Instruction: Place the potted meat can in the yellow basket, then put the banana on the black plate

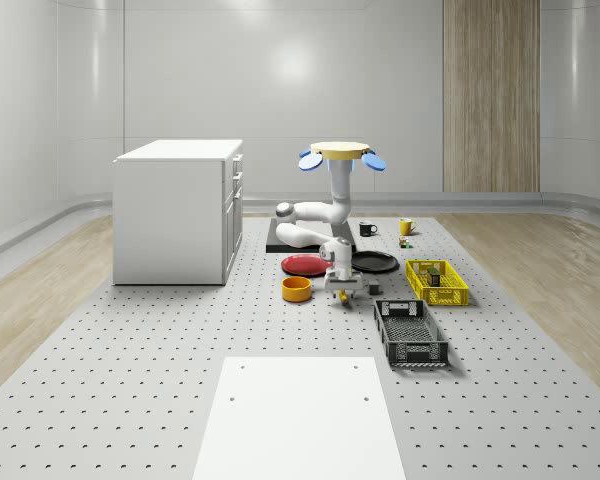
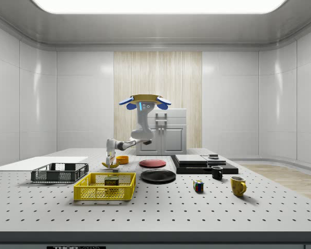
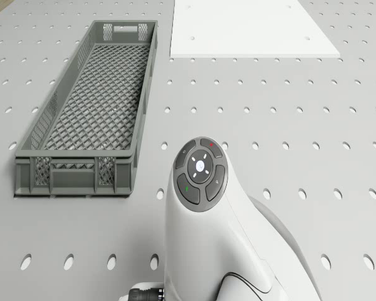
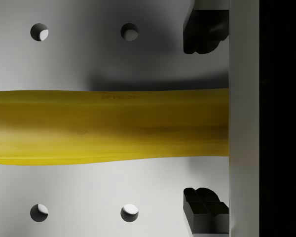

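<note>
In the yellow basket (image 2: 104,187) the potted meat can (image 2: 112,181) already sits, so the first half of the task looks done. The robot reaches over the surface (image 1: 160,340) near the black plate (image 1: 374,262), its arm bent down so the jaws (image 4: 202,118) stand spread on either side of the banana (image 4: 108,126), which lies on the surface between them, not yet pinched. Gripping it and carrying it to the plate remain
</note>
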Motion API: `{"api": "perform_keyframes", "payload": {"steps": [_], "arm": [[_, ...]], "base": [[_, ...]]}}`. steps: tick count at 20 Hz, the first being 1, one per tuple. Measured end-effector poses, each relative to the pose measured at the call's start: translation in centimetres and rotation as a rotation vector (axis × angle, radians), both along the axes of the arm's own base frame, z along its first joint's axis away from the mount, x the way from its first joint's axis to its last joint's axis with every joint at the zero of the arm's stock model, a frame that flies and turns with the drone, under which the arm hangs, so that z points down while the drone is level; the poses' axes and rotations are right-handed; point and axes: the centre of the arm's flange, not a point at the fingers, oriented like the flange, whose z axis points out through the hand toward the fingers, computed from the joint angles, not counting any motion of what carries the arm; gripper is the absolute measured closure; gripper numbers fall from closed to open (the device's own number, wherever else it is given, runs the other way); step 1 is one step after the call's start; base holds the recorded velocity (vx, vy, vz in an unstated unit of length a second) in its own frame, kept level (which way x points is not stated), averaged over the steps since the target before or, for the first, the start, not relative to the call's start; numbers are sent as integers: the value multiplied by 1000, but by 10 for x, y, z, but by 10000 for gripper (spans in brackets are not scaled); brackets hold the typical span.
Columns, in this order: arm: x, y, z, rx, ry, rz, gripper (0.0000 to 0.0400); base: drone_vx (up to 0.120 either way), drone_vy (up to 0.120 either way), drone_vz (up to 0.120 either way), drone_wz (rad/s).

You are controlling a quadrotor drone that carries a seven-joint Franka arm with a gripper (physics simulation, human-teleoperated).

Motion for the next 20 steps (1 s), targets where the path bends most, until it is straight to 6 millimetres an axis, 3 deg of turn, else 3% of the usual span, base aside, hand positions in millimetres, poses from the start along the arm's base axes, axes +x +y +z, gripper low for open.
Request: {"api": "perform_keyframes", "payload": {"steps": [5,8,12,18,20], "arm": [[0,1,3,0,0,0,0],[0,1,4,0,0,0,132],[0,1,4,0,0,0,206],[0,2,-4,-4,2,-25,210],[0,2,-11,-5,2,-33,210]], "base": [[0,0,0,0],[0,0,0,0],[0,0,0,0],[0,0,0,0],[0,0,120,0]]}}
